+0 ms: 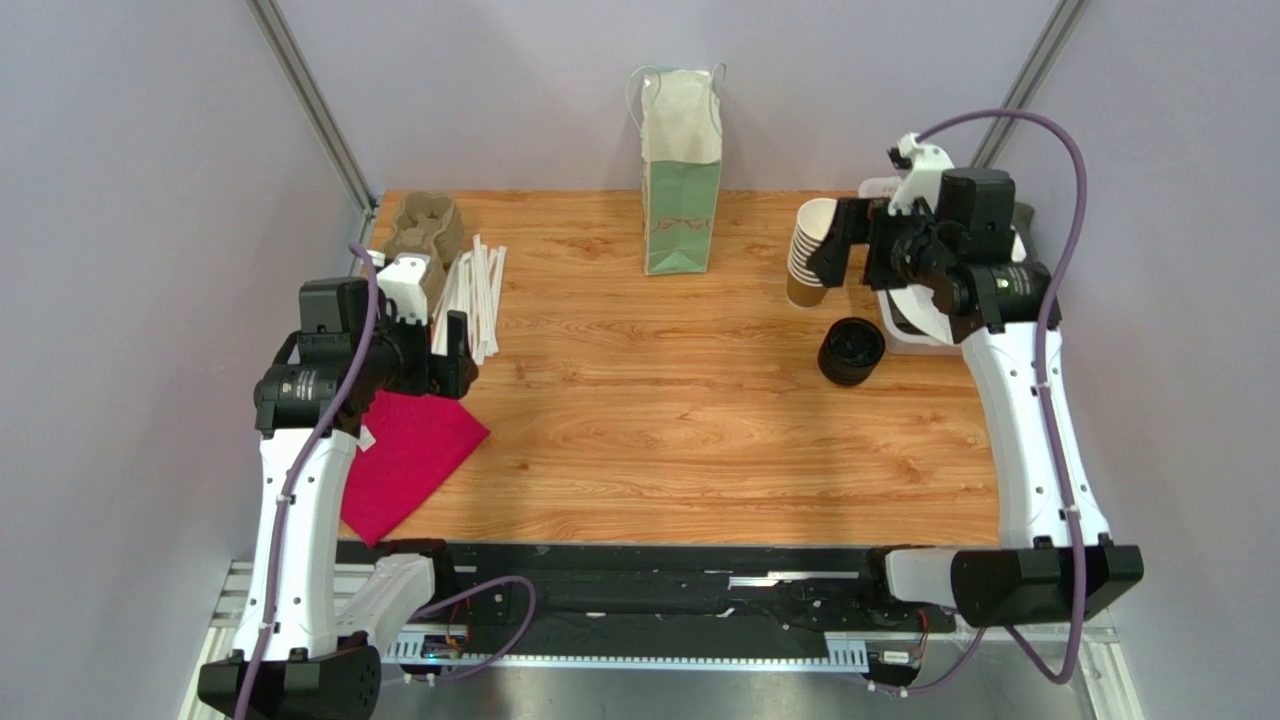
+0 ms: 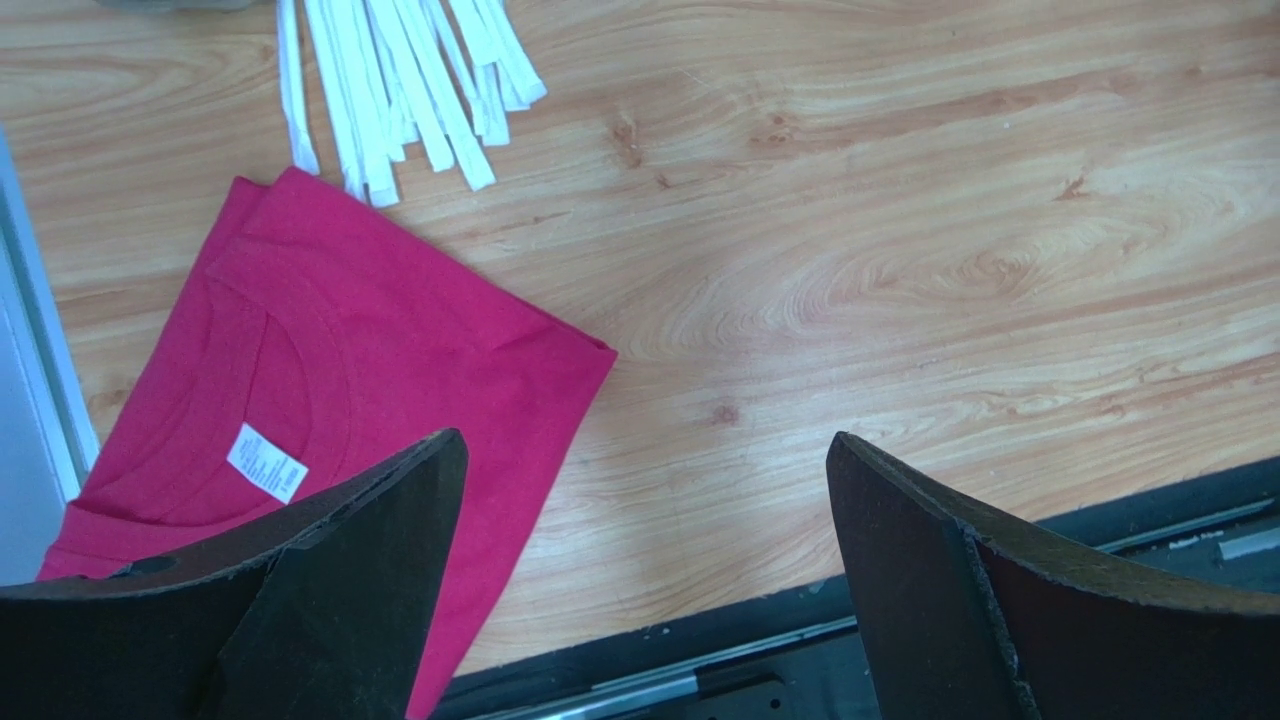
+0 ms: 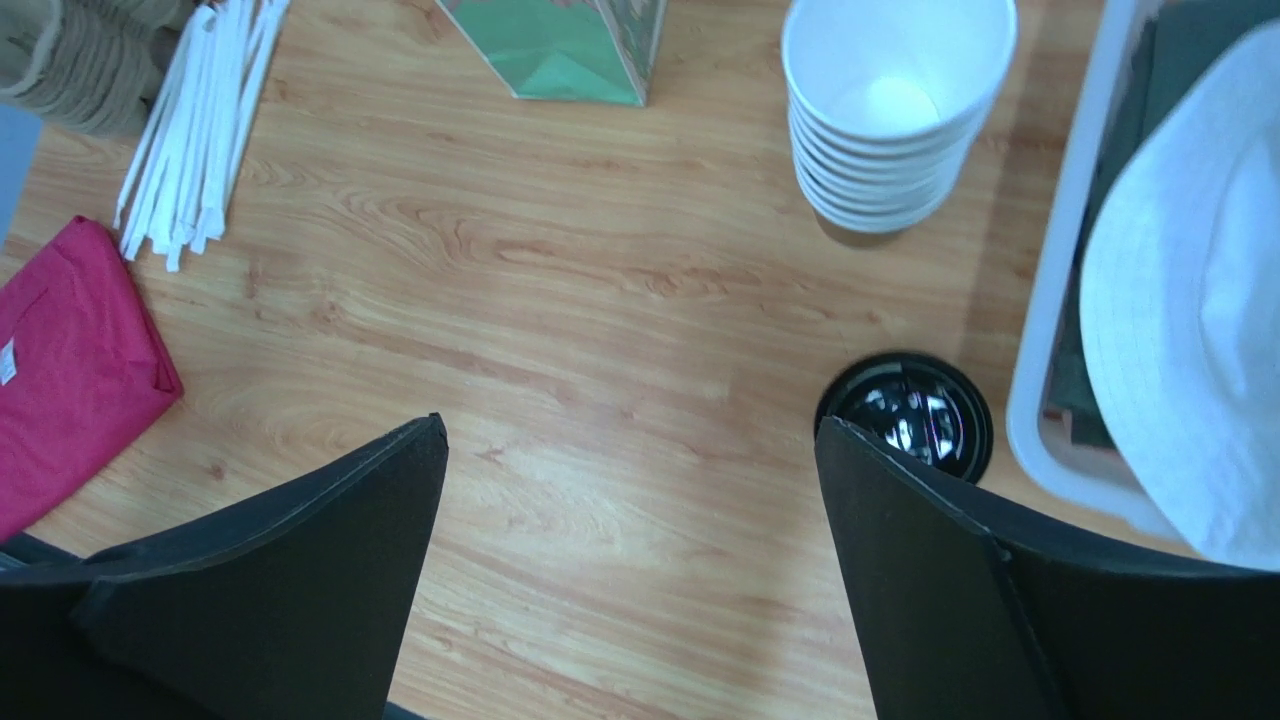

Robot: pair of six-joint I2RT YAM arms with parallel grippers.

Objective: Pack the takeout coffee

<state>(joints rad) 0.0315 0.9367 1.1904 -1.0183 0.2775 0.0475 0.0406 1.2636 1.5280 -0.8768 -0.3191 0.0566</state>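
No brown cup with a black lid shows in any view; the takeout coffee is out of view. A stack of black round lids stands on the table at the right and also shows in the right wrist view [image 3: 906,416]. A stack of lidless brown paper cups [image 1: 813,255] stands behind it, white inside in the right wrist view [image 3: 897,105]. A green paper bag [image 1: 682,173] stands upright at the back centre. My right gripper [image 1: 845,248] [image 3: 631,428] is open and empty, raised beside the cup stack. My left gripper [image 1: 448,360] [image 2: 643,450] is open and empty above the table's left side.
A red folded T-shirt [image 1: 403,458] [image 2: 331,390] lies at the front left. White wrapped straws [image 1: 478,293] [image 2: 398,75] and a brown pulp cup carrier [image 1: 424,233] lie at the back left. A white bin [image 3: 1052,345] holding a white hat [image 3: 1202,300] stands at the right edge.
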